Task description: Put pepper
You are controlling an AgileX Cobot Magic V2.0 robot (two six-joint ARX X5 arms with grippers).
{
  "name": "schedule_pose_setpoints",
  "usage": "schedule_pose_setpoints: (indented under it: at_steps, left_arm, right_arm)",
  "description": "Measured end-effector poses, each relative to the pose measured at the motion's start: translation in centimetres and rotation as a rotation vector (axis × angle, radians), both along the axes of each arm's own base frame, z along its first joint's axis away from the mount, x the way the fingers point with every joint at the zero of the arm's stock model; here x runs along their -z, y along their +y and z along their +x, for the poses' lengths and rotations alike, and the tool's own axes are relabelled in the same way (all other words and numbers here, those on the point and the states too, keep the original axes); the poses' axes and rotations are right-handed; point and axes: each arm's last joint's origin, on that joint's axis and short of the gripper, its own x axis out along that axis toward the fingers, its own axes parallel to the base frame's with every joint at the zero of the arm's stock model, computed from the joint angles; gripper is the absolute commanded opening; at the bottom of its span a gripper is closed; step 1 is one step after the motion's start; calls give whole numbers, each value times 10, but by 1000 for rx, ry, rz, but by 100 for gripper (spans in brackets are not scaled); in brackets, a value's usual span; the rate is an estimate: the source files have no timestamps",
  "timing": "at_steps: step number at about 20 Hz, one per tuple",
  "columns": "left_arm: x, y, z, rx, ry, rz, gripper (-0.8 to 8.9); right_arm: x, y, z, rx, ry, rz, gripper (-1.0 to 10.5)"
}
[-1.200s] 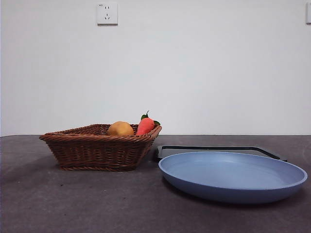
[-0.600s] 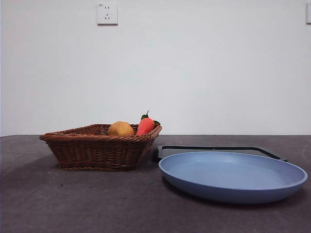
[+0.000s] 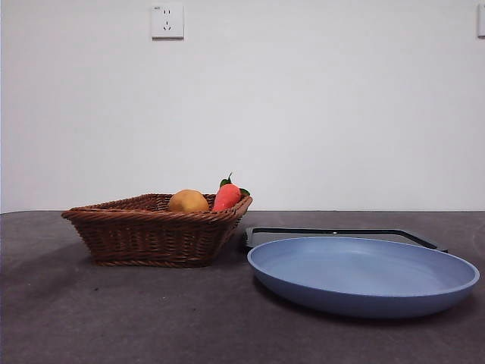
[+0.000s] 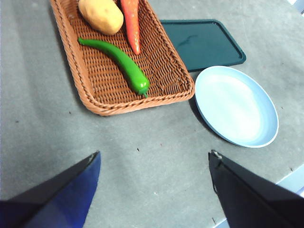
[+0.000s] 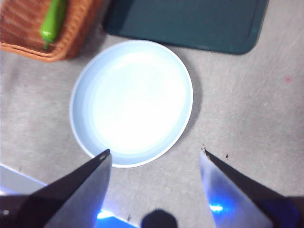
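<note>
The pepper [image 4: 118, 61] is a glossy green, long, curved vegetable lying in the brown wicker basket [image 4: 178, 88]; its end also shows in the right wrist view [image 5: 51, 21]. In the front view the basket wall [image 3: 151, 235] hides it. The blue plate [image 3: 364, 277] stands empty right of the basket [image 4: 237, 107] [image 5: 133, 102]. My left gripper [image 4: 154, 159] is open, high above the bare table in front of the basket. My right gripper [image 5: 154, 154] is open, high above the plate's near edge. Neither arm shows in the front view.
In the basket lie a yellow-brown potato [image 4: 100, 15] [image 3: 188, 201] and a red-orange pointed vegetable [image 4: 132, 23] [image 3: 226, 196]. A dark green tray [image 4: 204, 42] [image 5: 190, 21] [image 3: 341, 233] lies behind the plate. The table's front edge [image 5: 19, 178] is close to the plate.
</note>
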Motion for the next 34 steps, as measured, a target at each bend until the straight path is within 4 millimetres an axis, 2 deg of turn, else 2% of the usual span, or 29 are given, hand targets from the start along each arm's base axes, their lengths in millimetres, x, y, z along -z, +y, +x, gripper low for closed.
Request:
schedule_pose_setpoints:
  at_steps: [5,8,14,19,26,30,34]
  left_arm:
    - [0,0,0,0,-6,0,395]
    - [0,0,0,0,-6,0,395]
    - [0,0,0,0,-6,0,395]
    - [0,0,0,0,-6,0,395]
    - [0,0,0,0,-6,0,395]
    - [2,0,6,0,24,-4,388]
    - [4,-5,23,14,76,-6,388]
  right_arm:
    - [31,4,51,6,127,-6,324]
    - [59,8,82,4,213,-10,324]
    - [114,23,118,-38,351,-33,322]
    - [134,29,129,-47,374,-58,270]
    - [140,29,131,-47,393,-60,2]
    - [139,30,132,-42,384,-48,3]
    - [131,29,128,-33,380,-45,3]
